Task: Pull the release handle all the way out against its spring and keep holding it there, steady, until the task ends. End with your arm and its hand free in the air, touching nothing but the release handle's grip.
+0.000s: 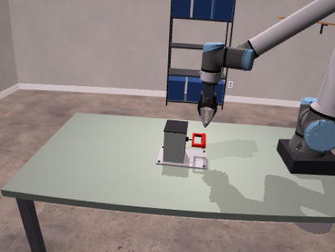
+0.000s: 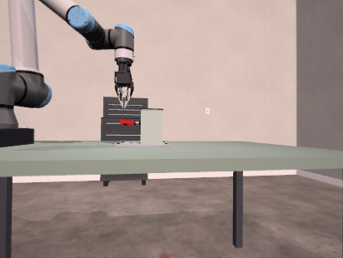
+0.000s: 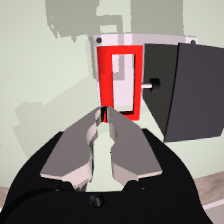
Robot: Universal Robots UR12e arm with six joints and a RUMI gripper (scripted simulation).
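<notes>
The release handle (image 1: 198, 140) is a red rectangular loop on a thin rod sticking out of a grey box (image 1: 175, 141) with a dark top, mounted on a light baseplate (image 1: 181, 158) on the table. It also shows in the wrist view (image 3: 119, 81) and, from the side, in the exterior view (image 2: 128, 122). My gripper (image 1: 205, 123) points straight down and hangs a little above the handle, apart from it. Its fingers are shut with nothing between them; the wrist view shows the fingertips together over the handle's near bar.
The robot's base (image 1: 307, 154) stands on the table's right side. A blue and black shelf unit (image 1: 200, 49) stands behind the table by the wall. A dark drawer cabinet (image 2: 121, 121) shows behind the box in the exterior view.
</notes>
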